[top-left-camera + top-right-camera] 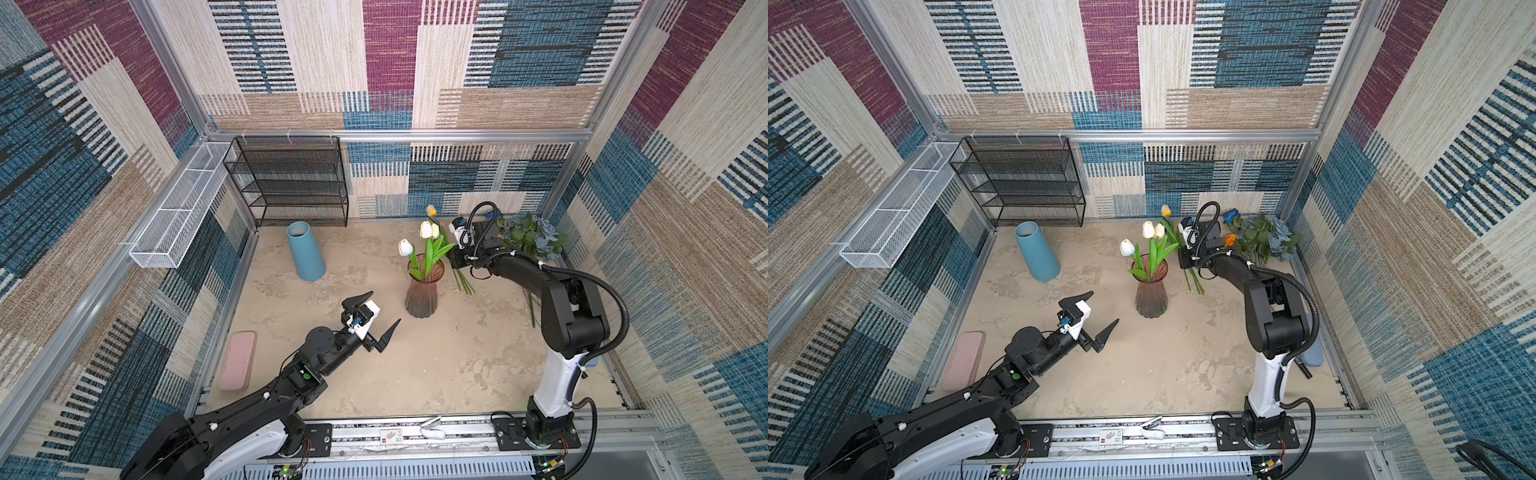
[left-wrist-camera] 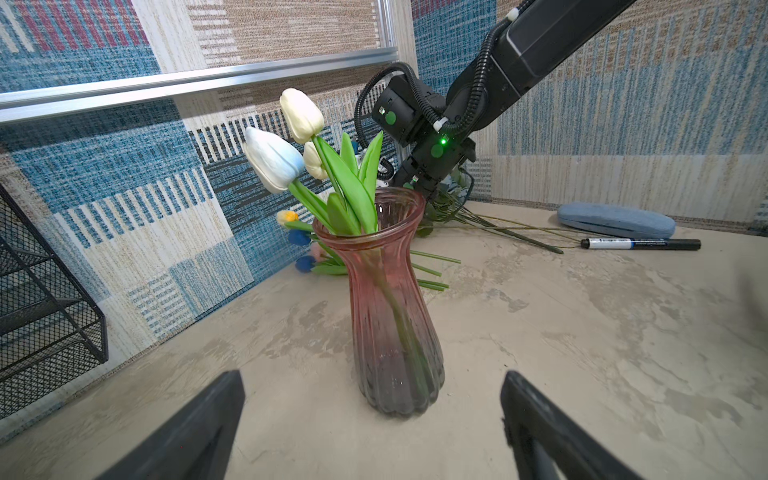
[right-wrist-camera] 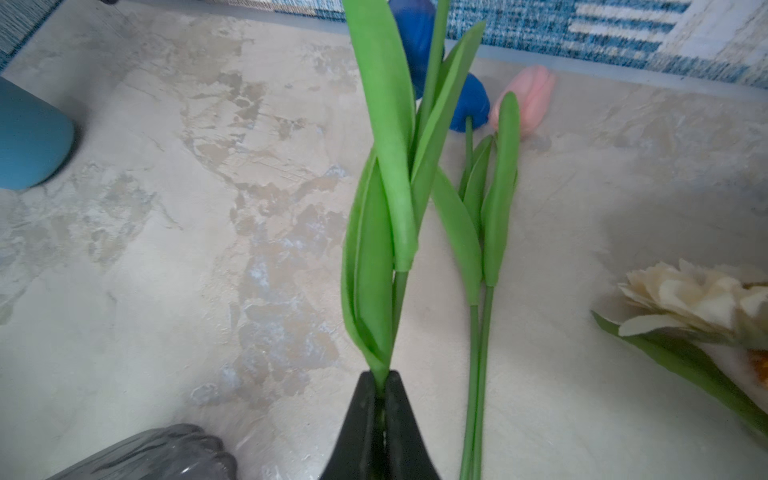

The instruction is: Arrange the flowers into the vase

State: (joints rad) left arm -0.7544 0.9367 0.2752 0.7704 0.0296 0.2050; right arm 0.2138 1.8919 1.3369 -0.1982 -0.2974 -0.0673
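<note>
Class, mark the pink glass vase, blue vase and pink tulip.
pink glass vase (image 1: 420, 299): in a top view, body
blue vase (image 1: 306, 255): in a top view, wall
pink tulip (image 3: 530, 95): right wrist view, bloom

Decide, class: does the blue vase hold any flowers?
No, the blue vase stands with nothing rising from it; the tulips sit in the pink glass vase.

No lettering is legible, even on the marker (image 2: 640, 243).
</note>
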